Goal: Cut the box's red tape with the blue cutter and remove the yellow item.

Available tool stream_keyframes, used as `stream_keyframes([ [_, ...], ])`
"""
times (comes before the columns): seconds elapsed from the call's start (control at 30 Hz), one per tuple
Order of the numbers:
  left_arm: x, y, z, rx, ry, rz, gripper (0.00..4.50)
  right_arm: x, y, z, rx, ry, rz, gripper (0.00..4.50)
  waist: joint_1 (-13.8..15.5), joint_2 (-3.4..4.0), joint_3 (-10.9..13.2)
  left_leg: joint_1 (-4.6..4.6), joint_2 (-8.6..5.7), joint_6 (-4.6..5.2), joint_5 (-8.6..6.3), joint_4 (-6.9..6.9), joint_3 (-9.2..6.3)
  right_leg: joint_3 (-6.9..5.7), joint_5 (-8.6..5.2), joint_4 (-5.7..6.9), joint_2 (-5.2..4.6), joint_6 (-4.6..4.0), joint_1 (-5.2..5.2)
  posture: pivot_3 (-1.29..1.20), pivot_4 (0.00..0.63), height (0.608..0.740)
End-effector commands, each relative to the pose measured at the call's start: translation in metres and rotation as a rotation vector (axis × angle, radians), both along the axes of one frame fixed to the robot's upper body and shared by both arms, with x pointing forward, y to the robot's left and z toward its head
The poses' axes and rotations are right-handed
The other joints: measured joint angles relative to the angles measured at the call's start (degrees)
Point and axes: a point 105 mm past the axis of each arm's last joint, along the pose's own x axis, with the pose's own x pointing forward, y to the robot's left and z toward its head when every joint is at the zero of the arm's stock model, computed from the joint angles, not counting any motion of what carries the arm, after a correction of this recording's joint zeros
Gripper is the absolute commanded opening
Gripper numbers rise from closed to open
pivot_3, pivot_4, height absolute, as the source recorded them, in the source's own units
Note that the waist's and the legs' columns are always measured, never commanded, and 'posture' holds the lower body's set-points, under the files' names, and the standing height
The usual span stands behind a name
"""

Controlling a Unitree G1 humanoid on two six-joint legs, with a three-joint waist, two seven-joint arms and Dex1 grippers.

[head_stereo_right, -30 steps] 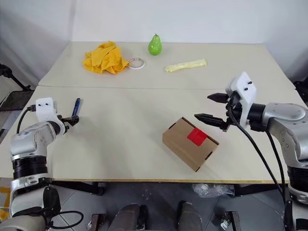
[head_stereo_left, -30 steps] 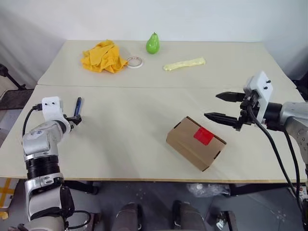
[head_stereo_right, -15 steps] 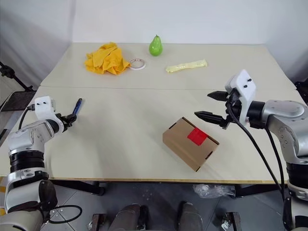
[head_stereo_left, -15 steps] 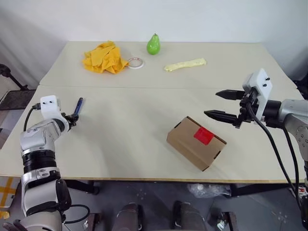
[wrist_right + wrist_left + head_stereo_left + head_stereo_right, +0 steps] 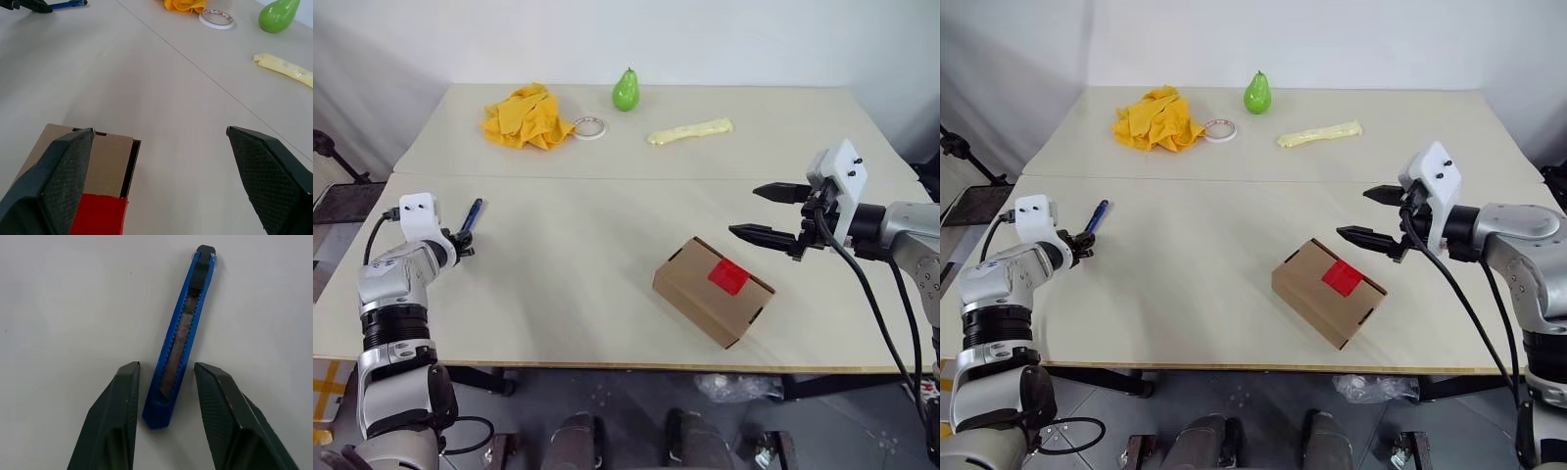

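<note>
Over the last second the left gripper (image 5: pixel 164 399) has narrowed its jaws around the cutter (image 5: pixel 183 338) near the table's (image 5: pixel 607 255) left edge without yet clamping it, so pickup looks imminent, while the right gripper (image 5: pixel 766 212) hangs wide open above the box (image 5: pixel 712 291).

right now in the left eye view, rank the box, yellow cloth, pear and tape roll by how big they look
1. box
2. yellow cloth
3. pear
4. tape roll
The box lies nearer the camera, so its lead is partly nearness.
</note>
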Motion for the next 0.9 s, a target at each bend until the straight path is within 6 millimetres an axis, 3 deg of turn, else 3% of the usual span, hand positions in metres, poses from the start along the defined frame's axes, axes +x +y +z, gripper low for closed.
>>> stream_keyframes([
  [0.03,-0.002,-0.018,-0.027,-0.058,0.09,-0.068,1.01,-0.001,0.0,0.012,-0.003,-0.054,0.008,4.5,0.0,0.0,0.0,0.0,0.0,0.0,0.0,0.0,0.0,0.0,0.0,0.0,0.0,0.0,0.0,0.0,0.15,0.74],
  [0.07,-0.001,-0.019,-0.027,-0.055,0.09,-0.07,0.73,-0.001,0.0,0.012,-0.004,-0.054,0.007,4.5,0.0,0.0,0.0,0.0,0.0,0.0,0.0,-0.01,0.0,0.0,0.0,-0.01,0.0,0.0,0.0,0.0,0.15,0.74],
  [0.47,0.001,-0.023,-0.02,-0.004,0.093,-0.124,0.73,-0.002,0.0,0.012,-0.003,-0.057,0.006,4.5,0.0,0.0,0.0,0.0,0.0,0.01,-0.02,-0.03,0.0,0.0,0.0,-0.14,0.0,0.0,0.0,0.0,0.15,0.74],
  [0.67,-0.001,-0.035,-0.018,0.047,0.111,-0.206,0.73,-0.004,0.001,0.011,0.0,-0.055,0.008,4.5,0.0,0.0,0.0,-0.04,0.0,0.01,-0.03,-0.06,0.0,-0.02,0.0,-0.13,0.0,0.0,-0.01,0.0,0.15,0.74],
  [0.77,-0.003,-0.036,-0.019,0.038,0.124,-0.196,1.33,-0.005,0.001,0.01,0.0,-0.053,0.009,4.5,0.0,0.0,0.0,-0.08,0.0,0.03,-0.05,-0.06,0.01,-0.04,0.02,-0.1,0.0,0.03,-0.01,0.0,0.15,0.74],
  [0.9,-0.003,-0.038,-0.012,0.03,0.103,-0.197,2.5,-0.006,0.001,0.01,0.003,-0.054,0.011,4.5,-0.1,0.0,0.0,-0.11,0.0,0.03,-0.06,-0.07,0.01,-0.07,0.02,-0.12,0.01,0.04,-0.01,0.0,0.15,0.74],
])
